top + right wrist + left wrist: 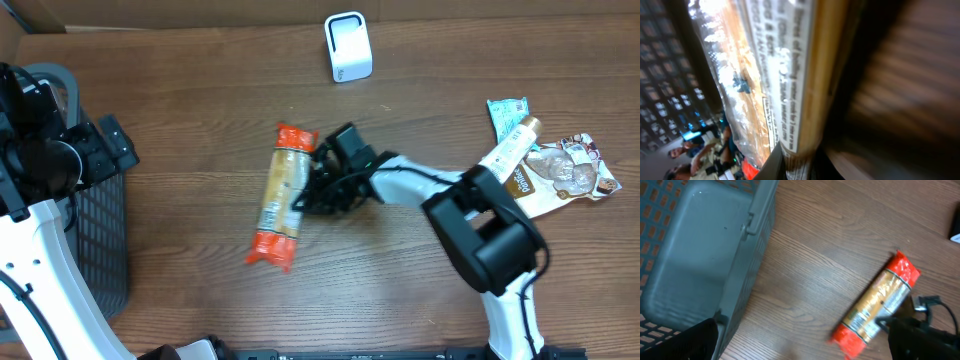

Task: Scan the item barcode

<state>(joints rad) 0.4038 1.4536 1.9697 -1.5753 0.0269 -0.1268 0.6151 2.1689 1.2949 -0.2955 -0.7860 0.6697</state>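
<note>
One long packet (277, 205) lies mid-tabletop, the right claw (305, 195) nipped onto its long edge; left claw (812, 340) wide, idle. Lift level, then turn the barcode (not visible here) toward the scanner (348, 47) at the far edge

Basket (105, 235) left, scanner (348, 46) beyond, wrappers (560, 165) right.
</note>
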